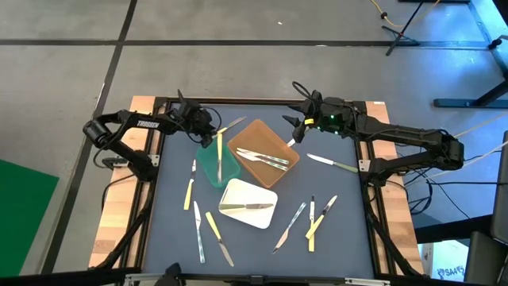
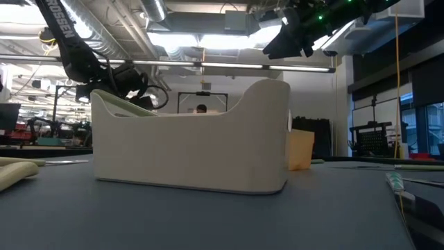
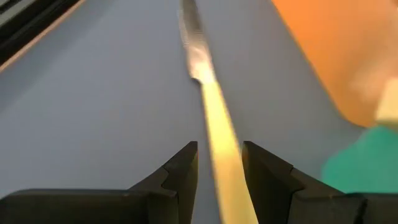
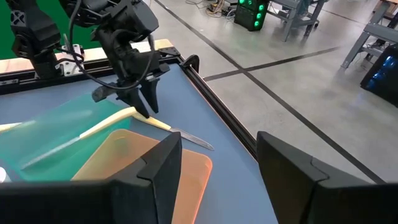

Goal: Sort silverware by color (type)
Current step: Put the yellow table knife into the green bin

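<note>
Grey-blue table (image 1: 175, 238) with three trays and scattered silverware.
Left gripper (image 1: 213, 127), at the far side by the green tray (image 1: 208, 163), is part open over a yellow-handled knife (image 3: 217, 130), handle end cut off from sight. Right gripper (image 1: 295, 121) hangs spread and empty beyond the brown tray (image 1: 252, 133). White tray (image 2: 208, 146) hides most of the low view.

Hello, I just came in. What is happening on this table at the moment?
Two robot arms are sorting cutlery into trays. The left gripper is part open over a yellow-handled knife at the far side of the table, beside the green tray and the brown tray. The right gripper hangs open near the brown tray's far corner, holding nothing. The brown tray already has a few pieces, the white tray has one, and many pieces lie loose on the table.
</note>
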Available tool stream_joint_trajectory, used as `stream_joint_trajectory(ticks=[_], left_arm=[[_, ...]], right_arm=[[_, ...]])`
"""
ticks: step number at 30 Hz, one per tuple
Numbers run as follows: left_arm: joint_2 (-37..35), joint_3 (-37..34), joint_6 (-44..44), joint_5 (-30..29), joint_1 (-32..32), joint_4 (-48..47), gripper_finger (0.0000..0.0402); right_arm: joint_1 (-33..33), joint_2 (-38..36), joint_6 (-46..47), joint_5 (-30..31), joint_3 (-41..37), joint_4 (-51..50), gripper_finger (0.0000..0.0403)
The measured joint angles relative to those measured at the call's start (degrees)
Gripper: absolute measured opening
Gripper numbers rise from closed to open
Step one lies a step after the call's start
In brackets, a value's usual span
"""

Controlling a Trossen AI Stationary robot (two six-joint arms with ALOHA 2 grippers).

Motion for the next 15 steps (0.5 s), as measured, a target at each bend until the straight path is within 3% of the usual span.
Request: stream_joint_trajectory(ticks=[15], left_arm=[[0.03, 2.32, -1.14, 0.39, 0.42, -1.1, 0.0119]], right_arm=[[0.0, 0.02, 0.0, 0.0, 0.0, -0.02, 0.0195]])
